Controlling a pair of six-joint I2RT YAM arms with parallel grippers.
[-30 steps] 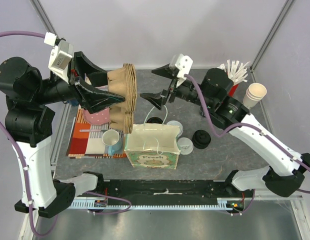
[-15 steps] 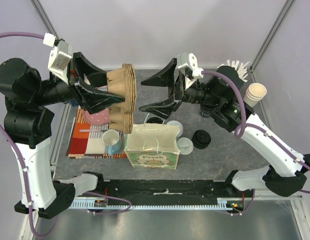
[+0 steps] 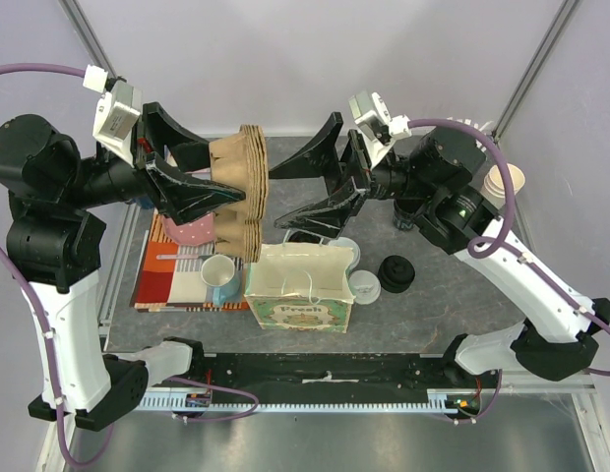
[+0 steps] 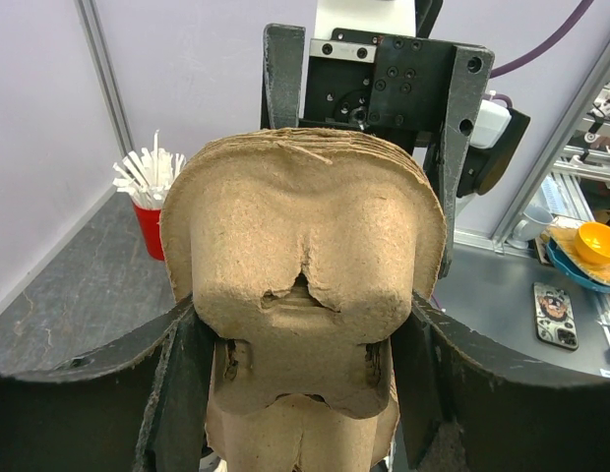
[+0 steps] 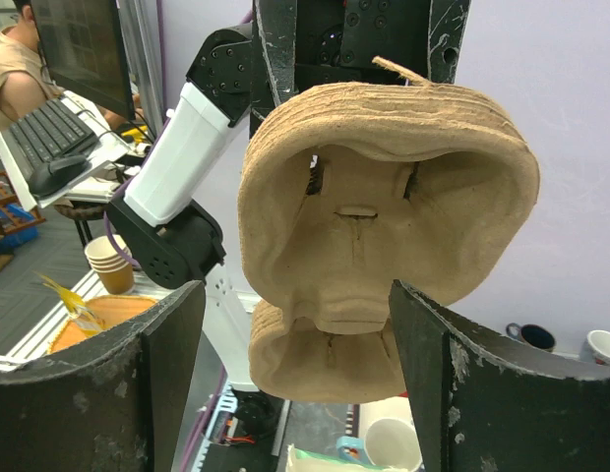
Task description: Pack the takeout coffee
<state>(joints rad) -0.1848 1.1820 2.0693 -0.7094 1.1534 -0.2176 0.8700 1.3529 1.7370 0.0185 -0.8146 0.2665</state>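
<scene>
Left claw (image 3: 226,175): clamping the pulp carrier stack (image 3: 236,167), holding it above the desk (image 3: 453,295).
Right claw (image 3: 275,197): gaping wide, facing the stack from 3 o'clock.
Takeout coffee (image 3: 365,284): sitting on the desk at the paper bag's (image 3: 300,295) 3 o'clock.

1. Pulp carrier stack (image 3: 241,192), centre: plain tan-brown.
2. Paper bag (image 3: 298,295), lower centre: cream, green print.
3. Cloth (image 3: 162,275), left: orange and red stripes.
4. Takeout coffee (image 3: 365,285): white lid.
5. Tabletop (image 3: 453,305): dark grey.
</scene>
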